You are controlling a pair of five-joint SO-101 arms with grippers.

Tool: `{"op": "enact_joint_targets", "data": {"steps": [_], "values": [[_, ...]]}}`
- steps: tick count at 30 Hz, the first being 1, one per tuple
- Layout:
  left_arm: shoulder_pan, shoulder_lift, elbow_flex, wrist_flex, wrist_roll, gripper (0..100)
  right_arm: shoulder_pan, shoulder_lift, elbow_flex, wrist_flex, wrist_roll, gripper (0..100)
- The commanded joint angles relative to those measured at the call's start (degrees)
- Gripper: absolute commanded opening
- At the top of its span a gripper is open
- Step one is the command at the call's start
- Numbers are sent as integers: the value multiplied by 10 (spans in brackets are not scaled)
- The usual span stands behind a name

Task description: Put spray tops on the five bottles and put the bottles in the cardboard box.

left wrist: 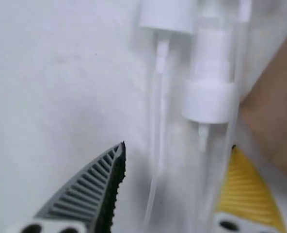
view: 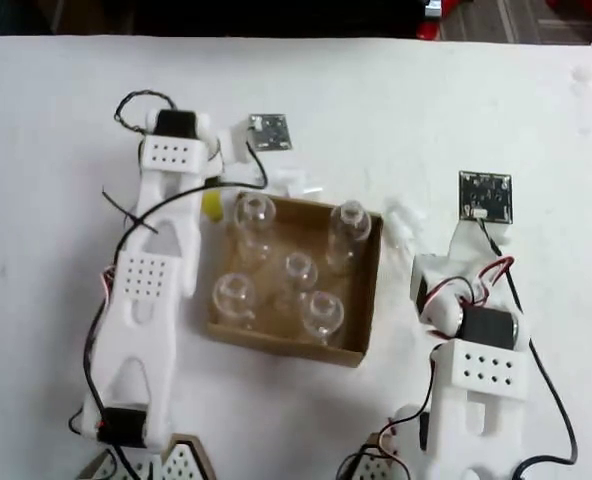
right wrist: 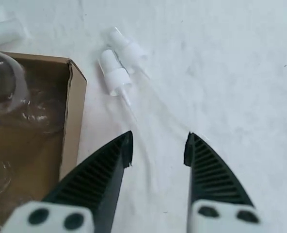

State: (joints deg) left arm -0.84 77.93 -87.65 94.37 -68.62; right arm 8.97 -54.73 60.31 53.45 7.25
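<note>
The left gripper [left wrist: 177, 147] is spread wide, with two white spray tops [left wrist: 209, 97] side by side on the table [left wrist: 51, 73] between its fingers. The box [left wrist: 274, 116] is at the frame's edge.

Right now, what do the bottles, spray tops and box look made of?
Bottles: clear and glossy, likely plastic, possibly glass; the brown behind shows through them.
Spray tops: white opaque plastic, with thin translucent dip tubes.
Box: brown matte cardboard, folded walls.

bright, even light; faint shadows (glints on the bottles [view: 253, 215])
</note>
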Motion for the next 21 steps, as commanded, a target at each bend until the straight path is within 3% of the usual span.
{"op": "enact_joint_targets", "data": {"steps": [1, 6, 14, 21], "values": [[19, 25, -63, 3, -4, 205, 0, -7, 4, -15, -4, 152], [25, 34, -78, 3, -10, 77, 0, -7, 18, -37, -4, 152], [15, 32, -79, 10, -24, 22, 0, -7, 18, -38, -2, 152], [-27, -1, -79, 79, -58, 21, 0, -7, 18, -39, -3, 152]]}}
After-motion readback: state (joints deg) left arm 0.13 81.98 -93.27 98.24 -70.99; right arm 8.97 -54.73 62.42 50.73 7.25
